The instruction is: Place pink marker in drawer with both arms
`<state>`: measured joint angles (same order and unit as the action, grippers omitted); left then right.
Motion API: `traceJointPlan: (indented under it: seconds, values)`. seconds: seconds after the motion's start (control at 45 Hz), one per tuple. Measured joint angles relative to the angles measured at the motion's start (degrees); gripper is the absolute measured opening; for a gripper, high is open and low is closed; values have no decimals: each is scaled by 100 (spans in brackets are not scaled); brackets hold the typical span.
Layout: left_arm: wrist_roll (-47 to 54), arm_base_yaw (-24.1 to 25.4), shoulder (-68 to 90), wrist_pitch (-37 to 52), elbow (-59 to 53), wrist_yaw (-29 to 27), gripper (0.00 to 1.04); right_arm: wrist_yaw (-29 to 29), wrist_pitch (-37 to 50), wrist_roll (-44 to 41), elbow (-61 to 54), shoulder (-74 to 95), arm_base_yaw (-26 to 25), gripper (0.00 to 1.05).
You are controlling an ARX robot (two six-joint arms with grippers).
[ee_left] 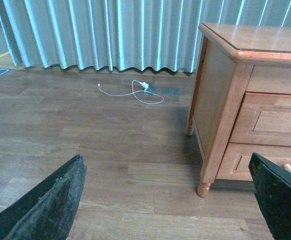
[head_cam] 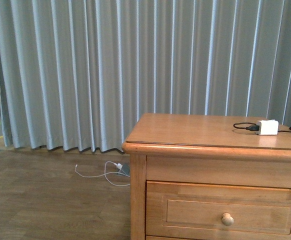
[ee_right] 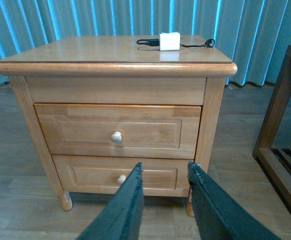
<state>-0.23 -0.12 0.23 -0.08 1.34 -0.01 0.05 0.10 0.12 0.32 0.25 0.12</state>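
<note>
- Ahead of the left gripper, and off to the side of its far finger, stands the nightstand seen corner-on; its jaws are spread wide with only bare floor between them, holding nothing.
- Beyond that gripper, near the curtain, a white cable lies loose on the floor, well apart from the fingers.
- Straight ahead of the right gripper and above its fingertips sits the drawer, fully closed, its round knob just off the line between the fingers.
- Its jaws stand at a narrow gap, parted and empty; the bottom drawer lies right behind the tips.
- On the nightstand top, far above and beyond the right gripper, rests a white charger block with a black cable.
- No view shows the pink marker, so its long axis and direction from either gripper cannot be told.
- My judgement: the right arm is squarely facing and nearer the knob, so it suits the pull; finding the marker comes before any grasp.
</note>
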Motion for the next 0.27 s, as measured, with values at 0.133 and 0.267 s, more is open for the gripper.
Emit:
traceJointPlan:
  seconds: [0.133, 0.267]
  values:
    - [-2, 0, 0, 0, 0, 0, 99, 0, 0, 0, 0, 0, 0, 62]
    - [-2, 0, 0, 0, 0, 0, 99, 0, 0, 0, 0, 0, 0, 86]
